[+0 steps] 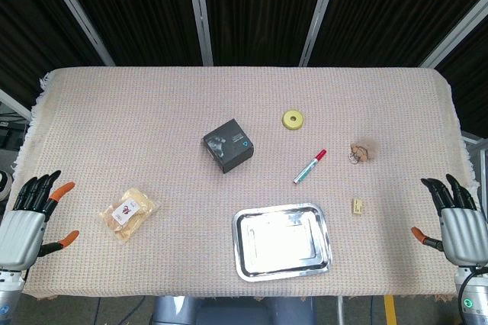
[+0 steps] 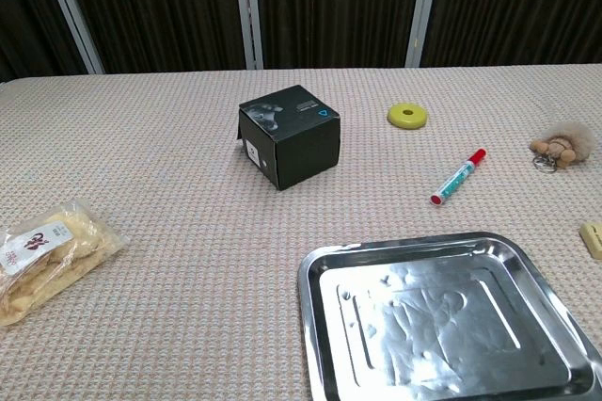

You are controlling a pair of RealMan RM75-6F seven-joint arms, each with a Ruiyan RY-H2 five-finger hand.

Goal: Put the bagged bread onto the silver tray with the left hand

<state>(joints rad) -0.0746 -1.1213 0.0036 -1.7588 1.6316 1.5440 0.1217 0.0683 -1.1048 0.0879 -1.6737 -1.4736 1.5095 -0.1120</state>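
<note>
The bagged bread (image 1: 127,213) (image 2: 45,256) lies flat on the cloth at the front left, a clear bag with a red-and-white label. The silver tray (image 1: 245,262) (image 2: 320,274) sits empty near the front edge, right of centre. My left hand (image 1: 29,216) hovers at the table's left edge, a little left of the bread, fingers spread and holding nothing. Over at the right edge my right hand (image 1: 456,222) is likewise spread and empty. Neither hand shows in the chest view.
A black box (image 1: 227,145) (image 2: 289,136) stands mid-table. To the right lie a yellow disc (image 1: 293,119) (image 2: 407,116), a red-capped marker (image 1: 309,166) (image 2: 457,176), a furry keychain (image 1: 363,151) (image 2: 561,145) and a small beige eraser (image 1: 356,205) (image 2: 593,239).
</note>
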